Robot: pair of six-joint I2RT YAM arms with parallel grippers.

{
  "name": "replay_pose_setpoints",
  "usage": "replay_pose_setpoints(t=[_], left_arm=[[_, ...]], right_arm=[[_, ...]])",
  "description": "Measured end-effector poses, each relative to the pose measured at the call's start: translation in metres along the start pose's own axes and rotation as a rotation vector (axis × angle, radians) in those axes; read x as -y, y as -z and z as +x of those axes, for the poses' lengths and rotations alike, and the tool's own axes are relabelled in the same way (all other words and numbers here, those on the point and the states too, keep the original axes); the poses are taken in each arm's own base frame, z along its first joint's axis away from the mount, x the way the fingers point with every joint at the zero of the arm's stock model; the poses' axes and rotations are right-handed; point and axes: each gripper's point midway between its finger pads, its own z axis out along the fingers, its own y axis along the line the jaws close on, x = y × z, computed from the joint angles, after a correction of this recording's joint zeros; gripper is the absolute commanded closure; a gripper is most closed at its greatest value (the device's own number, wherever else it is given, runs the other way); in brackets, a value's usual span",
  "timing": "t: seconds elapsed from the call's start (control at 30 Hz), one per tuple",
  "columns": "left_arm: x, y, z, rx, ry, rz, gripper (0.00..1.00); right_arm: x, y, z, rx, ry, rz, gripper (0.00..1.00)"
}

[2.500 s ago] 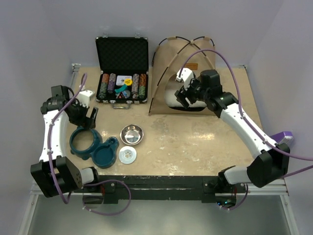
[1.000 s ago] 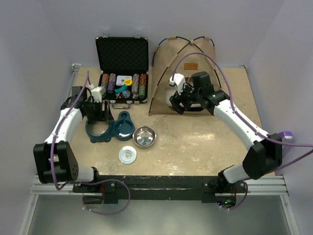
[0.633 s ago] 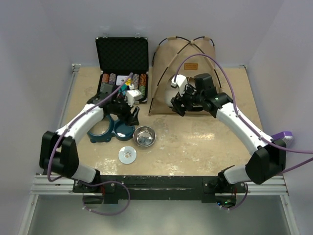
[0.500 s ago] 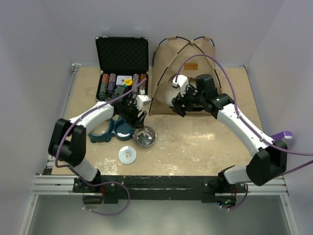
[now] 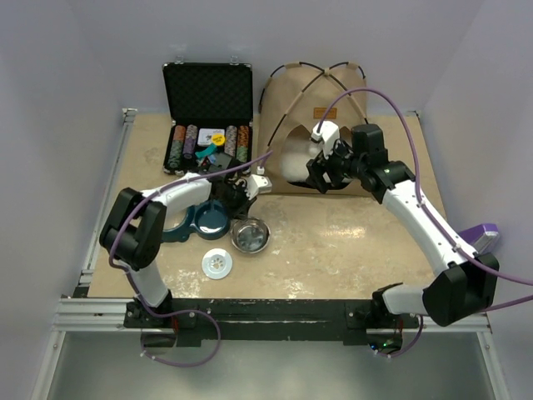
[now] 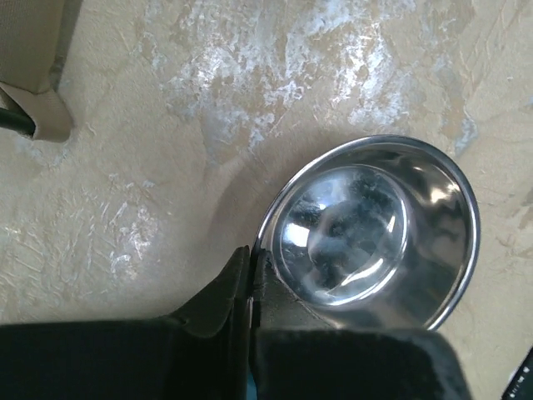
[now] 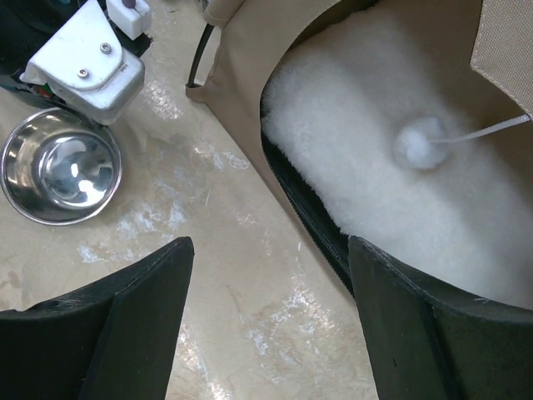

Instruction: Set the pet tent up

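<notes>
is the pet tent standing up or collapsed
Standing. The pet tent rises to a peak, black poles crossing at its top, and its arched doorway is open onto a white fluffy cushion.

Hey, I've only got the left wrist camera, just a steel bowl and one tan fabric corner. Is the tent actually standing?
Observer: Yes, the tent stands upright at the far side of the table, right of the open chip case.
Operator: Where's the right hand?
Observer: The right hand is open, at the mouth of the arched doorway.
Operator: Anything inside?
Observer: A white pom-pom hangs on a string over a white fluffy cushion.
</notes>
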Motion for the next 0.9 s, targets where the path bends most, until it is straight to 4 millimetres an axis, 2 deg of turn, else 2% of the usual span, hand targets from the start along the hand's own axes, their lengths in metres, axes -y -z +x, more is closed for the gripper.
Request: replay_pose_setpoints(t=[0.1, 0.2, 0.27, 0.33, 0.4, 0.43, 0.5, 0.57, 0.63, 0.73, 0.8, 0.9], left_arm=[[0.001, 0.008, -0.005, -0.009, 0.013, 0.002, 1.0], [-0.001, 0.031, -0.011, 0.022, 0.049, -0.016, 1.0], [-0.012, 0.063, -0.01, 0.063, 0.108, -0.048, 1.0], [-0.037, 0.102, -0.004, 0.105, 0.172, -0.126, 1.0], [-0.071, 0.153, 0.015, 0.156, 0.244, -0.249, 1.0], [-0.081, 0.171, 0.026, 0.163, 0.27, -0.295, 1.0], [-0.103, 0.212, 0.061, 0.164, 0.344, -0.398, 1.0], [-0.113, 0.235, 0.089, 0.147, 0.399, -0.453, 1.0], [-0.121, 0.248, 0.112, 0.128, 0.443, -0.472, 1.0], [-0.13, 0.249, 0.136, 0.103, 0.489, -0.465, 1.0], [-0.13, 0.242, 0.144, 0.088, 0.504, -0.433, 1.0], [-0.128, 0.234, 0.146, 0.088, 0.514, -0.395, 1.0]], right_arm=[[0.0, 0.0, 0.001, -0.001, -0.002, -0.001, 0.22], [0.0, 0.0, 0.001, -0.002, -0.001, -0.001, 0.22], [0.0, 0.0, 0.001, -0.001, 0.001, -0.002, 0.22], [-0.001, 0.001, 0.0, 0.001, 0.004, -0.001, 0.22], [-0.002, 0.003, 0.001, 0.004, 0.006, -0.001, 0.22], [-0.003, 0.004, 0.001, 0.005, 0.007, -0.003, 0.22], [-0.004, 0.006, 0.0, 0.008, 0.007, -0.004, 0.22], [-0.005, 0.006, 0.0, 0.009, 0.007, -0.009, 0.22], [-0.006, 0.005, 0.0, 0.01, 0.006, -0.019, 0.22], [-0.008, 0.003, 0.002, 0.007, 0.003, -0.029, 0.22], [-0.008, 0.001, 0.004, -0.002, -0.001, -0.033, 0.22], [-0.008, -0.002, 0.008, -0.015, -0.007, -0.038, 0.22]])
